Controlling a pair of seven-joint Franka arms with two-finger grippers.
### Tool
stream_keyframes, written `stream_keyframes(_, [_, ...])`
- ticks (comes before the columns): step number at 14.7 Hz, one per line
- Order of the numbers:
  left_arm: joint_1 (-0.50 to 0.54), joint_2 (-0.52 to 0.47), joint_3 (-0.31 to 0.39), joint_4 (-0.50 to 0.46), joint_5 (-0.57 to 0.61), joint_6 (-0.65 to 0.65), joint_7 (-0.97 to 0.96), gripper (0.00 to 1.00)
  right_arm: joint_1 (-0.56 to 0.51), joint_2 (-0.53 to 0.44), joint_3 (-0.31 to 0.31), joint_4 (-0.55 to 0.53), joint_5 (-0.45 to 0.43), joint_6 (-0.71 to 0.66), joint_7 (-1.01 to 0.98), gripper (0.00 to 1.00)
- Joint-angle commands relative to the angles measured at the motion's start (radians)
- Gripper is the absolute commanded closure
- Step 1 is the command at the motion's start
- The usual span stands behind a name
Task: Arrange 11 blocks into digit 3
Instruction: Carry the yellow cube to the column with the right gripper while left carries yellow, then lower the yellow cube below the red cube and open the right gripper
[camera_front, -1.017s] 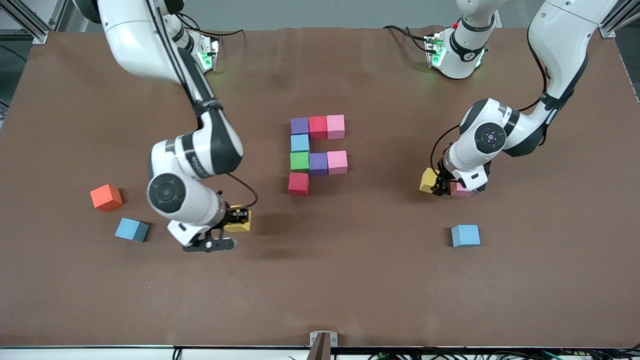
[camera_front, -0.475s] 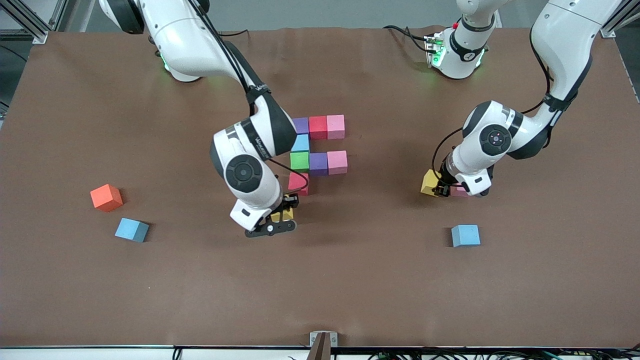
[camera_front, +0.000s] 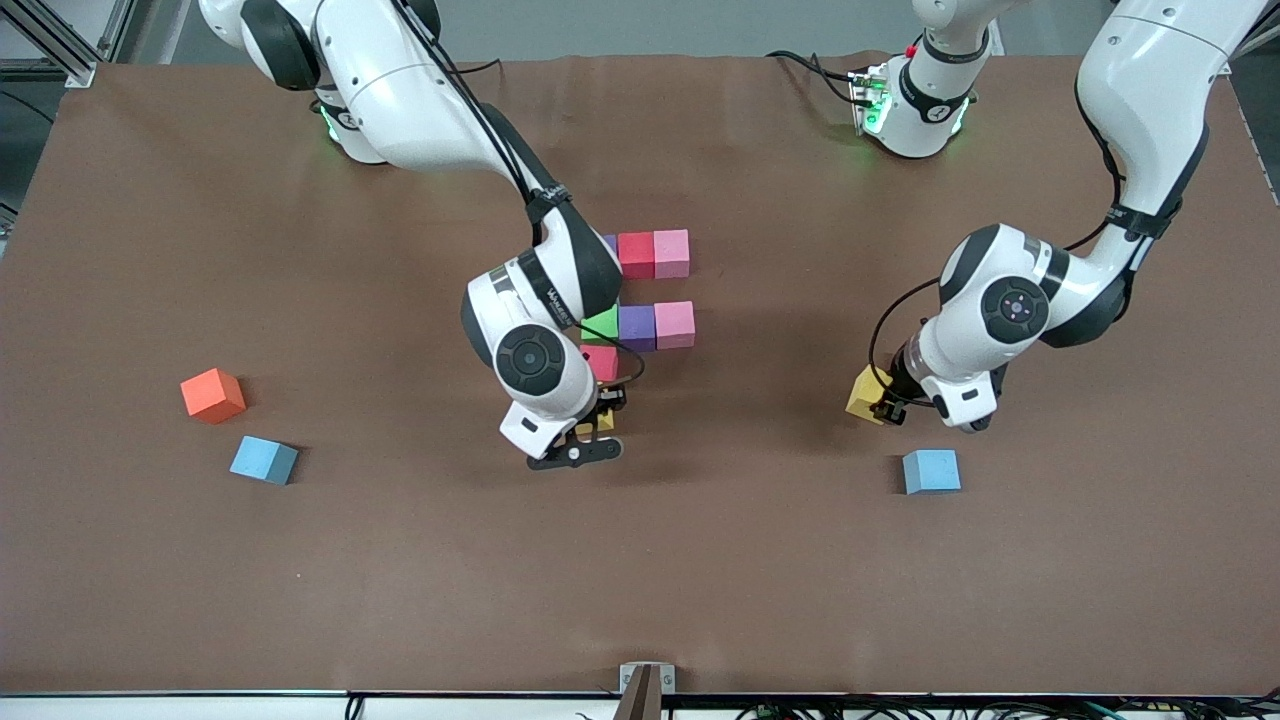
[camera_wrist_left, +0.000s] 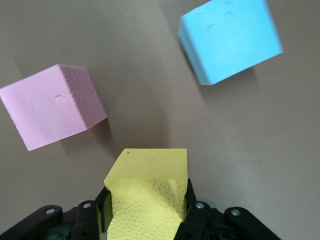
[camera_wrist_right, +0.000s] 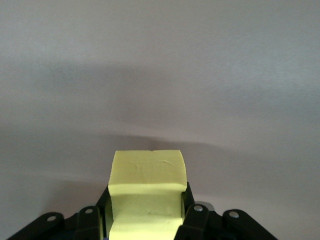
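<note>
The part-built digit 3 shows a red block (camera_front: 636, 254) and pink block (camera_front: 671, 253) in one row. A green block (camera_front: 600, 325), purple block (camera_front: 637, 327) and second pink block (camera_front: 675, 324) form another. A red block (camera_front: 600, 362) lies nearer the camera. My right gripper (camera_front: 600, 422) (camera_wrist_right: 147, 200) is shut on a yellow block (camera_wrist_right: 147, 172) low beside that red block. My left gripper (camera_front: 882, 405) (camera_wrist_left: 147, 200) is shut on another yellow block (camera_front: 862, 393) (camera_wrist_left: 150, 165), beside a loose pink block (camera_wrist_left: 52, 107) and a light blue block (camera_front: 931, 470) (camera_wrist_left: 227, 40).
An orange cube (camera_front: 212, 395) and another light blue block (camera_front: 264, 460) lie toward the right arm's end of the table. The right arm's wrist covers the figure's spine by the green block. A small bracket (camera_front: 646, 680) sits at the table's front edge.
The right gripper carried its yellow block from near the orange cube's end over to the figure's red block. The left gripper closed on the other yellow block and drew it away from the pink one.
</note>
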Motion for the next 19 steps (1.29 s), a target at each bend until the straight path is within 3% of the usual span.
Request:
stream_keyframes(1, [-0.037, 0.048, -0.007, 0.111, 0.0, -0.094, 0.023, 0.85, 0.012, 0.028, -0.016, 0.037, 0.021, -0.006, 0.021, 0.67])
stream_keyframes(8, [-0.086, 0.13, -0.008, 0.287, -0.012, -0.207, 0.238, 0.85, 0.014, 0.043, -0.021, 0.034, 0.016, -0.008, 0.022, 0.67])
stream_keyframes(14, [-0.098, 0.153, -0.008, 0.317, -0.014, -0.209, 0.457, 0.82, 0.016, 0.047, -0.021, 0.022, 0.021, -0.018, 0.105, 0.68])
stream_keyframes(19, [-0.143, 0.154, -0.004, 0.346, -0.095, -0.209, 0.367, 0.85, 0.032, 0.05, -0.021, 0.008, 0.019, -0.015, 0.137, 0.68])
